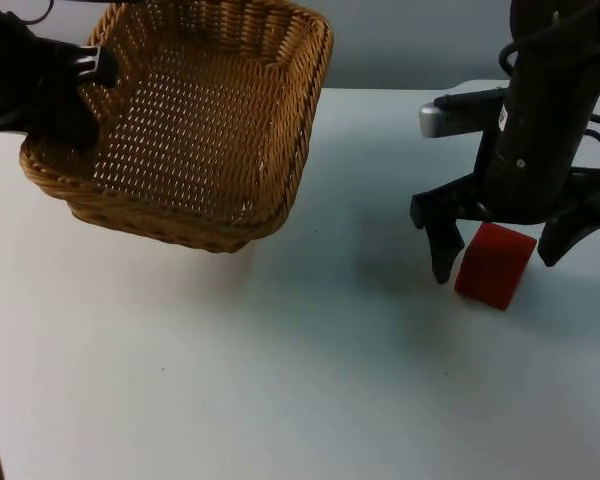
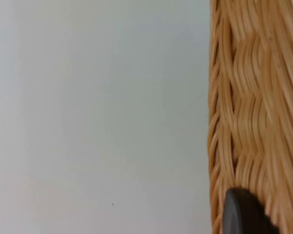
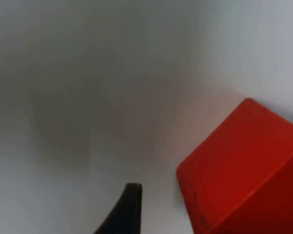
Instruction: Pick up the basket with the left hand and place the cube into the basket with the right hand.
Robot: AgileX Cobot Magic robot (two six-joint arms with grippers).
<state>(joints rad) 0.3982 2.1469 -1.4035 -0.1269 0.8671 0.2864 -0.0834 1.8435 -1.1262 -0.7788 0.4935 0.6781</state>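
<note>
The woven wicker basket (image 1: 195,130) hangs tilted above the table at the back left. My left gripper (image 1: 72,122) is shut on its left rim, and the left wrist view shows the basket's woven wall (image 2: 249,97) against one black fingertip (image 2: 241,214). A red cube (image 1: 492,272) stands on the table at the right. My right gripper (image 1: 501,258) is lowered over it and open, one finger on each side with a gap to the cube. In the right wrist view the cube (image 3: 244,170) lies close beside a black fingertip (image 3: 124,209).
The white table (image 1: 280,380) stretches bare between basket and cube and toward the front edge. The grey partition wall (image 1: 410,40) closes the back. The basket throws a shadow on the table beneath it.
</note>
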